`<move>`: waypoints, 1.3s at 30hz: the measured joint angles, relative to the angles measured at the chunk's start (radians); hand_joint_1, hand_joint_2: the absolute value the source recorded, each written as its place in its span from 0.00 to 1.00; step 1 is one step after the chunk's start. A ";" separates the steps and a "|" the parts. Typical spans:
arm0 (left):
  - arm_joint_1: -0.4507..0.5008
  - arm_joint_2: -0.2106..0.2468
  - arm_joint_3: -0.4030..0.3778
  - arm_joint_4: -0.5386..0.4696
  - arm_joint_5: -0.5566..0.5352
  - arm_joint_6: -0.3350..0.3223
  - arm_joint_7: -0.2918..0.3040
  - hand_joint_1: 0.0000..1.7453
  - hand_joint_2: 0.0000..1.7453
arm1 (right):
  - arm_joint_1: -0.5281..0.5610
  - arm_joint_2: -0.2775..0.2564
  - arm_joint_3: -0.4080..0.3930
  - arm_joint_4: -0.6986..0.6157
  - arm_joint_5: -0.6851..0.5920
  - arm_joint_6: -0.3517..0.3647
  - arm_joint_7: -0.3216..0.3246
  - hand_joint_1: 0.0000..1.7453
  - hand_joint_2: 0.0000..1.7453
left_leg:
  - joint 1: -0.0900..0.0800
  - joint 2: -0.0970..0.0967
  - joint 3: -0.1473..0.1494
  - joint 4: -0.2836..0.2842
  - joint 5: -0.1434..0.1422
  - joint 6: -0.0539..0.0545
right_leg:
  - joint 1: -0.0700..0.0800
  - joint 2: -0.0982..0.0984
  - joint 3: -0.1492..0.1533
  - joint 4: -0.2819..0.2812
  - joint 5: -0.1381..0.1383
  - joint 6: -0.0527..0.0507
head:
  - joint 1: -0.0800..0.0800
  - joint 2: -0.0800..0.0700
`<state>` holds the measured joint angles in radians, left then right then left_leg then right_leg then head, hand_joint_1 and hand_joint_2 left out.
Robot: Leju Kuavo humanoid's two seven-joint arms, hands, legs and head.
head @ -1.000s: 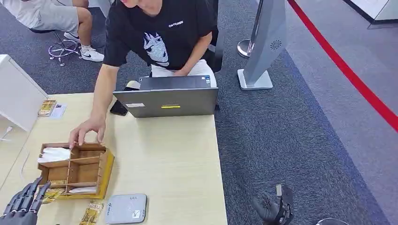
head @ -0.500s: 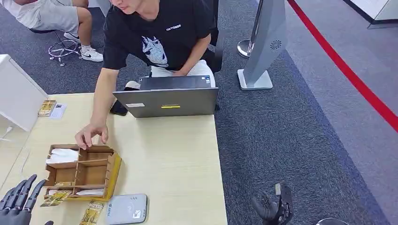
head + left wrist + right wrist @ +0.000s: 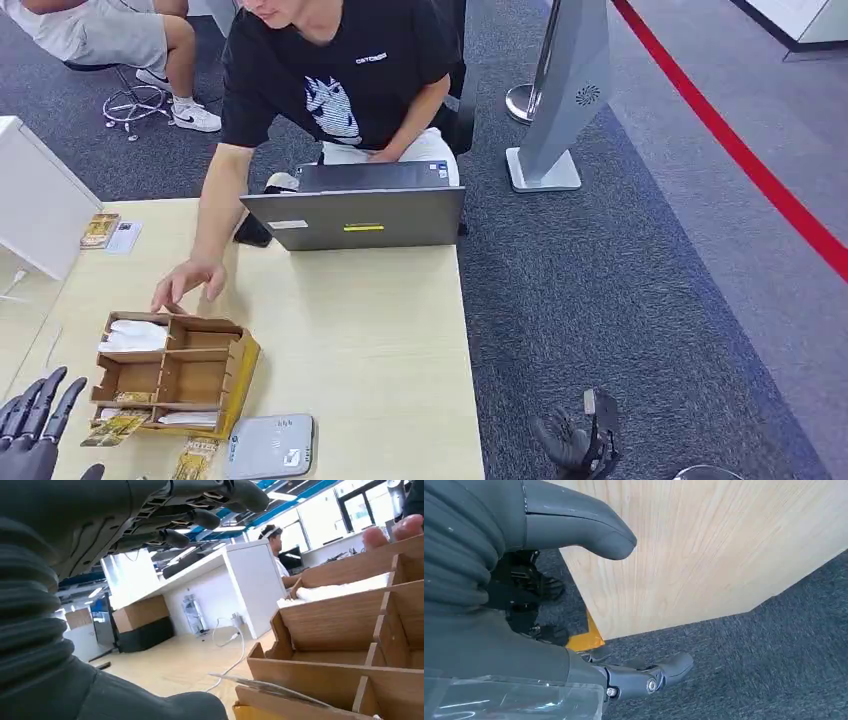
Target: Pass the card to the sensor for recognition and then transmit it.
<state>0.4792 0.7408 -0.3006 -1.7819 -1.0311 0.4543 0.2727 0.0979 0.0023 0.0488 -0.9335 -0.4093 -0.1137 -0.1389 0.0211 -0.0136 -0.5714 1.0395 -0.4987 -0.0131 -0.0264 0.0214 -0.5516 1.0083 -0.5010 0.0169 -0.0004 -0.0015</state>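
Since half a second back the person's hand [image 3: 187,282] has come off the back edge of the wooden organizer box [image 3: 172,372] and now sits on the table [image 3: 370,340] just behind it — the box itself looks nudged a bit and slightly rotated. Robot's left hand [image 3: 35,430] has slid a little to the left, at the front-left corner of the box, fingers [image 3: 48,400] spread apart and pointing up, holding nothing. In the left wrist view those fingers [image 3: 200,517] hover apart to the left of the box's compartments [image 3: 350,630].

Gold patterned card [image 3: 113,428] lies flat against the box's front-left edge, another one [image 3: 194,459] just in front of the box. Grey card reader [image 3: 269,445] sits right by the box's front-right corner. Laptop [image 3: 355,215] is well behind the box.

Right hand [image 3: 575,445] hangs off beyond the table edge over the carpet — fingers [image 3: 644,677] loosely curled, nothing in them.
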 joint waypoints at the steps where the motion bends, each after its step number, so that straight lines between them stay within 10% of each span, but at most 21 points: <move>1: -0.001 -0.003 0.005 0.003 0.007 0.000 -0.011 0.00 1.00 | 0.000 0.000 0.000 0.000 0.001 0.000 0.000 0.00 1.00 | 0.000 0.000 0.000 0.000 0.000 0.000 | 0.000 0.000 0.000 0.000 0.000 0.000 | 0.000 0.000; 14: -0.164 -0.104 0.119 0.196 -0.013 -0.137 -0.229 0.00 1.00 | -0.010 0.001 0.021 0.000 0.019 0.002 0.015 0.00 1.00 | 0.000 -0.001 0.000 0.000 0.001 0.000 | 0.000 -0.001 0.001 0.000 0.000 0.000 | 0.000 0.000; 39: -0.244 -0.181 0.049 0.288 -0.055 -0.150 -0.255 0.00 1.00 | -0.013 0.004 0.039 0.005 0.014 0.005 0.019 0.00 1.00 | 0.000 -0.001 0.000 0.000 0.001 0.000 | 0.000 0.000 0.000 0.000 0.000 0.000 | 0.000 0.000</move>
<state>0.2353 0.5600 -0.2513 -1.4938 -1.0856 0.3044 0.0179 0.0853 0.0061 0.0877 -0.9282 -0.3952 -0.1083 -0.1202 0.0211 -0.0143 -0.5712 1.0398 -0.4976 -0.0134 -0.0264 0.0211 -0.5515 1.0083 -0.5006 0.0170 0.0000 -0.0015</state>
